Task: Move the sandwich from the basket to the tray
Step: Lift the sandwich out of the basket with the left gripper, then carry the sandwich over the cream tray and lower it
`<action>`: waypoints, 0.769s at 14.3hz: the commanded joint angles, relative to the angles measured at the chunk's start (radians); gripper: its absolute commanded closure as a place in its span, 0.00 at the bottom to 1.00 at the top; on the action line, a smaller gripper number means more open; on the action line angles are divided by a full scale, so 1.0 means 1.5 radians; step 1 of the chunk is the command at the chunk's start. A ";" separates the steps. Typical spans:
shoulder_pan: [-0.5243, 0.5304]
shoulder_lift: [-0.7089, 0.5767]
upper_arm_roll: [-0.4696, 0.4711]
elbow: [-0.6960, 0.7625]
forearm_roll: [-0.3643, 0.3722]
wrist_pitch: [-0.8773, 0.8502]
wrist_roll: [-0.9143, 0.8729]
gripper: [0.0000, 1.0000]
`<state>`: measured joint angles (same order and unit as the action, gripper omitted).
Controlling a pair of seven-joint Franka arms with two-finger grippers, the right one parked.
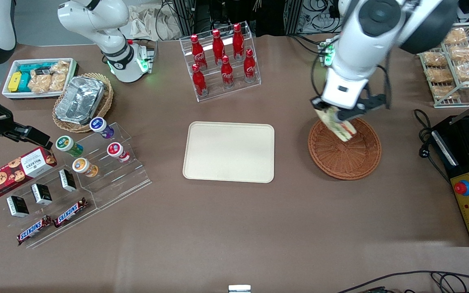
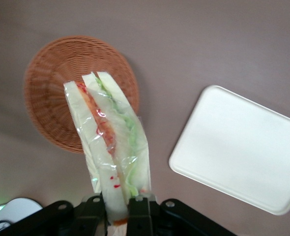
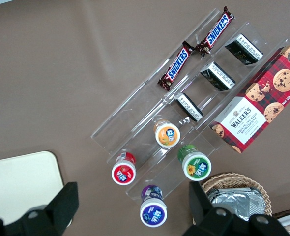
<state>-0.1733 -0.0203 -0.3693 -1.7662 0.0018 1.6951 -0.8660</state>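
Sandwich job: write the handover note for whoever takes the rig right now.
Gripper: shut on the sandwich, holding it by one end, above the basket.
Sandwich: lifted clear of the basket, wrapped in clear film, hanging tilted.
Basket: nothing else in it.
Tray: bare, beside the basket toward the parked arm's end.
Done: pick and lift.
Left: carry to the tray, lower, release.

The gripper, above the basket, looks like matt black plastic. It clamps the sandwich in glossy clear film. The basket is rough woven wicker; the tray smooth, matt; the tabletop matt brown.
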 commanded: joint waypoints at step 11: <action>-0.131 0.210 0.004 0.002 -0.002 0.278 0.148 1.00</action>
<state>-0.3441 0.2524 -0.3729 -1.7714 -0.0007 2.0737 -0.6951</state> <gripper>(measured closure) 0.850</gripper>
